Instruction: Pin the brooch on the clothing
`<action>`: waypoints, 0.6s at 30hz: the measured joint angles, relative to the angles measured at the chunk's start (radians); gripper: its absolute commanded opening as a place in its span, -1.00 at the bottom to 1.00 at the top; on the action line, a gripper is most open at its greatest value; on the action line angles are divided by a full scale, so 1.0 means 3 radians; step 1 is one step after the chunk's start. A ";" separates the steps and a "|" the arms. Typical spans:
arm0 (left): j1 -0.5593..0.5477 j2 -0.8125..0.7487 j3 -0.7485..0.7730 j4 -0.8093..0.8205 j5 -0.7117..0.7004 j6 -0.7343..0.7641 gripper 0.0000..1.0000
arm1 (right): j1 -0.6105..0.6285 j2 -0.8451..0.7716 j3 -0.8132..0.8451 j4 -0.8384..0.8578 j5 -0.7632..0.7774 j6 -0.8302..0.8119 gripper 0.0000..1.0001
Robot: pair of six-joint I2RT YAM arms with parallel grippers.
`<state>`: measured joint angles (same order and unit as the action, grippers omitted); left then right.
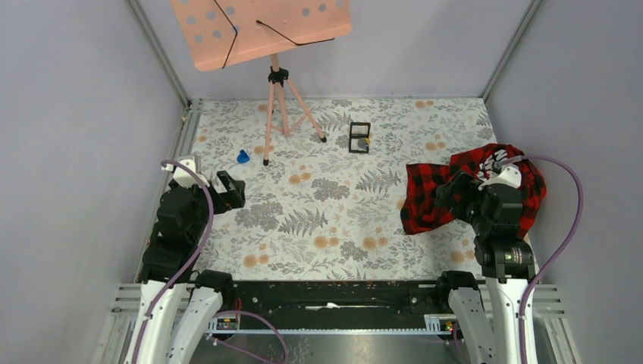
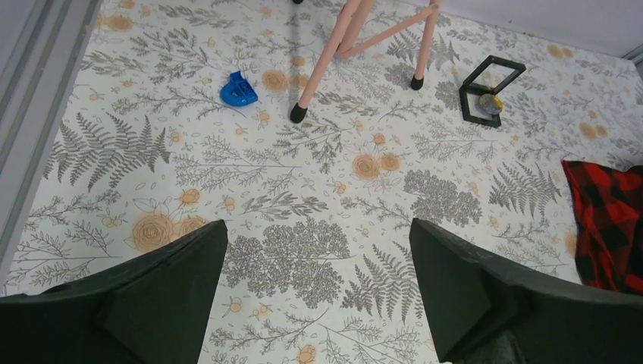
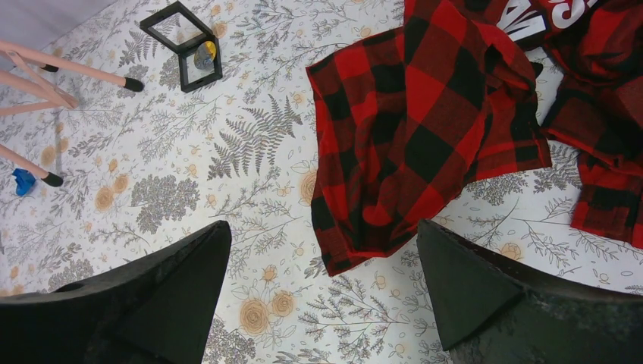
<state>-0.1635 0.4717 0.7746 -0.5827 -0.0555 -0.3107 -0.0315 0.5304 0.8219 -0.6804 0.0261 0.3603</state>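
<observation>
Dark fingers of the right gripper (image 3: pixel 324 227) are filling the bottom of the right wrist view. They are standing wide apart, gripping nothing, and hanging high above the clothing (image 3: pixel 425 129). That red-and-black checked shirt is lying crumpled across the upper right of the frame, with folds overlapping. Part of its white letters (image 3: pixel 531 23) is showing at the top edge.

The left gripper (image 2: pixel 317 235) is likewise hanging spread and empty over the floral tabletop (image 2: pixel 303 189), well apart from the shirt.

The brooch (image 2: pixel 490 104) is sitting at the upper right of the left wrist view, tucked inside a small black frame (image 2: pixel 480 71). It is looking tiny, round and greyish with a touch of yellow, and its finer detail is too small to tell. It is lying well apart from the shirt. A blue object (image 2: pixel 239 89) is resting at the upper left, near the feet of a pink stand (image 2: pixel 326 61).
</observation>
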 measured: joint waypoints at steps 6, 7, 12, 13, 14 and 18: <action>0.0000 0.0191 0.0017 -0.0015 0.0001 -0.0004 0.97 | 0.0000 0.0022 -0.0001 0.0005 0.0013 0.0003 0.99; 0.0000 0.0239 0.0029 -0.0022 0.0001 -0.0010 0.97 | 0.0000 0.0037 -0.0001 0.0006 0.0027 0.0005 0.99; -0.0051 0.0687 0.0268 -0.0079 0.0113 -0.0004 0.97 | 0.0000 0.0216 -0.0050 0.0058 0.0065 0.0093 0.99; -0.0093 0.0765 0.0327 -0.0080 0.0132 0.0003 0.97 | 0.0000 0.0252 -0.0066 0.0066 0.0065 0.0111 0.99; -0.0153 0.0841 0.0394 -0.0089 0.0158 0.0014 0.97 | 0.0000 0.0305 -0.0093 0.0074 0.0064 0.0142 0.99; -0.0345 0.0997 0.0696 -0.0106 0.0287 0.0052 0.97 | 0.0000 0.0496 -0.0271 0.0191 0.0126 0.0275 0.99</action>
<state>-0.2668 0.7708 0.9833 -0.6144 0.0307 -0.2951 -0.0315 0.6792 0.7406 -0.6231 0.0639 0.4427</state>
